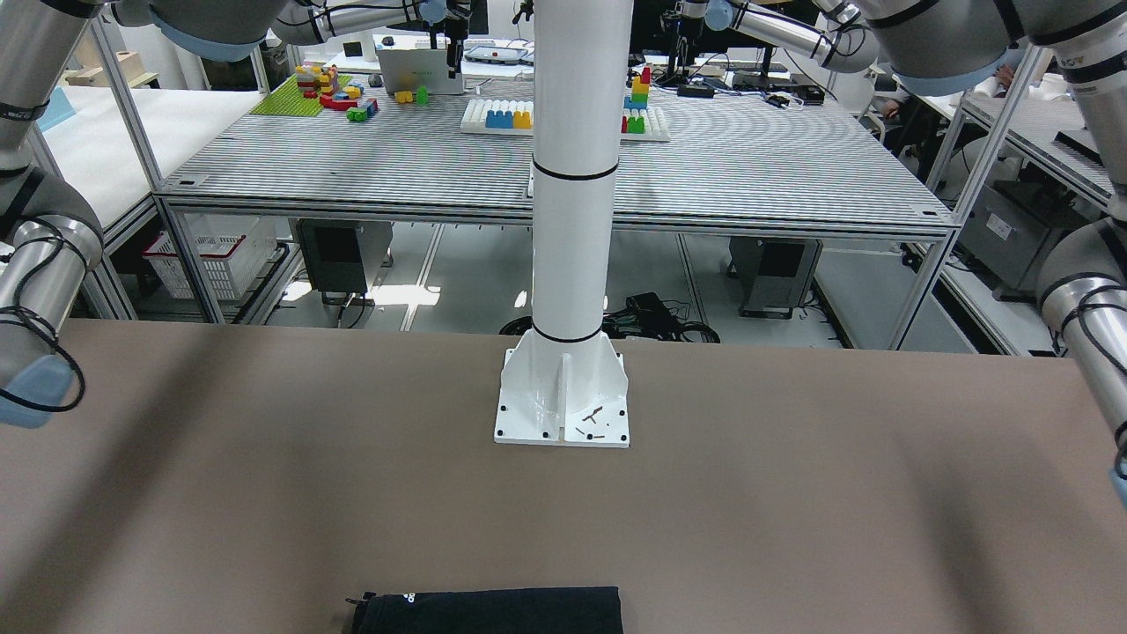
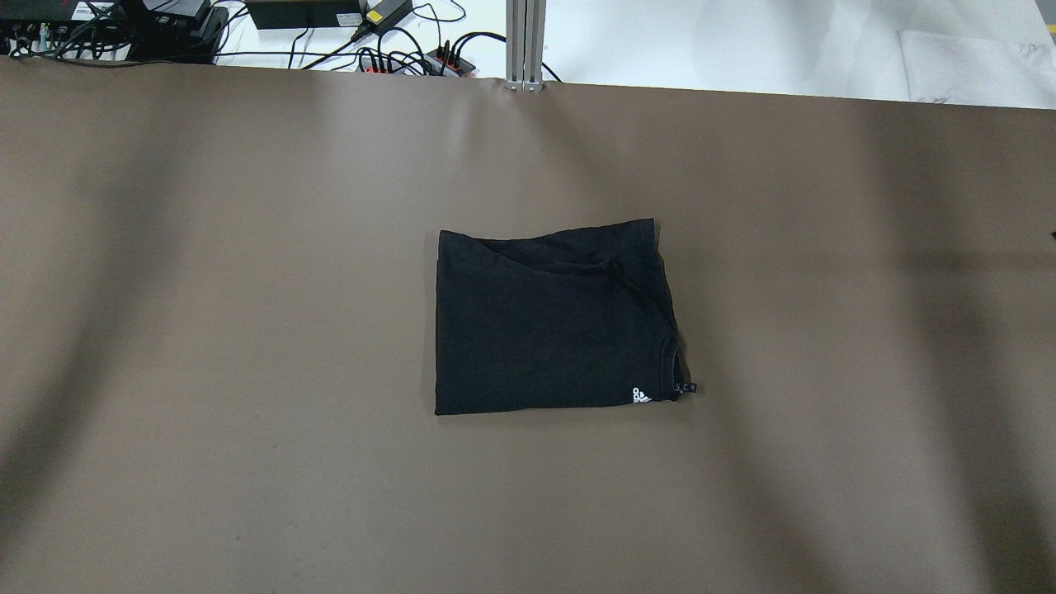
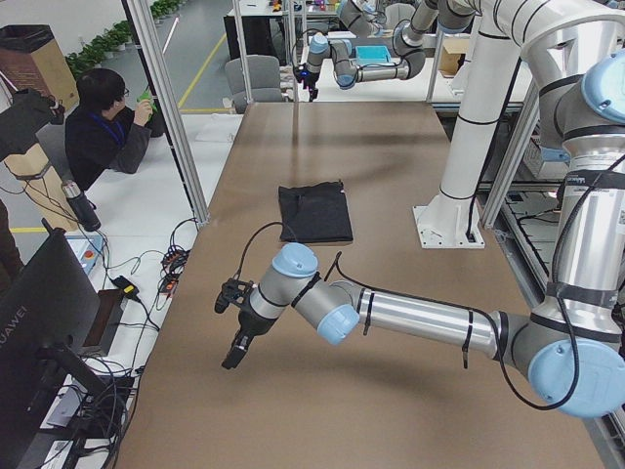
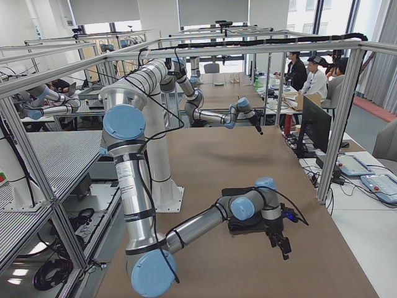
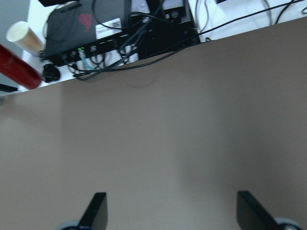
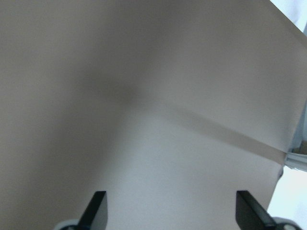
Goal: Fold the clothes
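Note:
The clothes are one black garment (image 2: 553, 322), folded into a flat rectangle at the table's middle, with a small white mark (image 2: 641, 396) at one corner. It also shows in the front-facing view (image 1: 489, 612) and the exterior left view (image 3: 314, 211). My left gripper (image 5: 172, 213) is open and empty over bare table near the table's left end (image 3: 234, 357), far from the garment. My right gripper (image 6: 172, 211) is open and empty over bare table, well away from the garment toward the right end (image 4: 284, 248). Neither gripper shows in the overhead view.
The white pedestal base (image 1: 563, 396) stands at the robot's side of the brown table. Cables and electronics (image 5: 120, 28) lie past the table's far edge, beside a red cylinder (image 5: 17, 72). A person (image 3: 107, 127) sits beyond that edge. A monitor (image 4: 313, 127) stands there too.

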{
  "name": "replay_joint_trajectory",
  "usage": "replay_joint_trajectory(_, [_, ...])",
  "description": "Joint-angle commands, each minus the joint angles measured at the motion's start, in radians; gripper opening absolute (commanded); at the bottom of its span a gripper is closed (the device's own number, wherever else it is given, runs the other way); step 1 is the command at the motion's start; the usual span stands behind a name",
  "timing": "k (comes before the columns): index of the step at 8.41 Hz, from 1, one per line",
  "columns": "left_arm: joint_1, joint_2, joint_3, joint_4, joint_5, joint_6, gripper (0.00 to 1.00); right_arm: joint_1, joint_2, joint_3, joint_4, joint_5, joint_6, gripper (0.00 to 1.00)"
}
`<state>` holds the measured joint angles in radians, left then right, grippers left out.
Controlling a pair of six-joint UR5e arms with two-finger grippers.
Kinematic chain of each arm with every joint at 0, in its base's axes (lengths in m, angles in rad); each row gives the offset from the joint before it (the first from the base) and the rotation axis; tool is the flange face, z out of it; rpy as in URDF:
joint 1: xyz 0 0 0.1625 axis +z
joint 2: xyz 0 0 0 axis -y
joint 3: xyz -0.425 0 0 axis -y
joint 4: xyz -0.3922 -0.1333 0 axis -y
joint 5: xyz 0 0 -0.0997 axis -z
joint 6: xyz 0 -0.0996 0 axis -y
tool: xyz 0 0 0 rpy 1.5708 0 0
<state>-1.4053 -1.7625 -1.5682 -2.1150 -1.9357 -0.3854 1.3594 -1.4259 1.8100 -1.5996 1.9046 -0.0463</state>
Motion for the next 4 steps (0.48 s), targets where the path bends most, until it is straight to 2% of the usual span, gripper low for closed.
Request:
replay_joint_trajectory(1, [-0.170,0.050,-0.007,0.084,0.041,0.308,0.95,0.200,-0.108,-0.021,0.007,-0.025,-0.171,0.95])
replay_joint_trajectory(3, [-0.167,0.081,-0.018,0.079,0.188,0.315,0.95,0.233,-0.116,-0.040,0.006,-0.035,-0.213,0.94])
replay_joint_trajectory(4, [-0.167,0.087,-0.021,0.081,0.195,0.315,0.95,0.237,-0.116,-0.069,0.006,-0.035,-0.210,0.95])
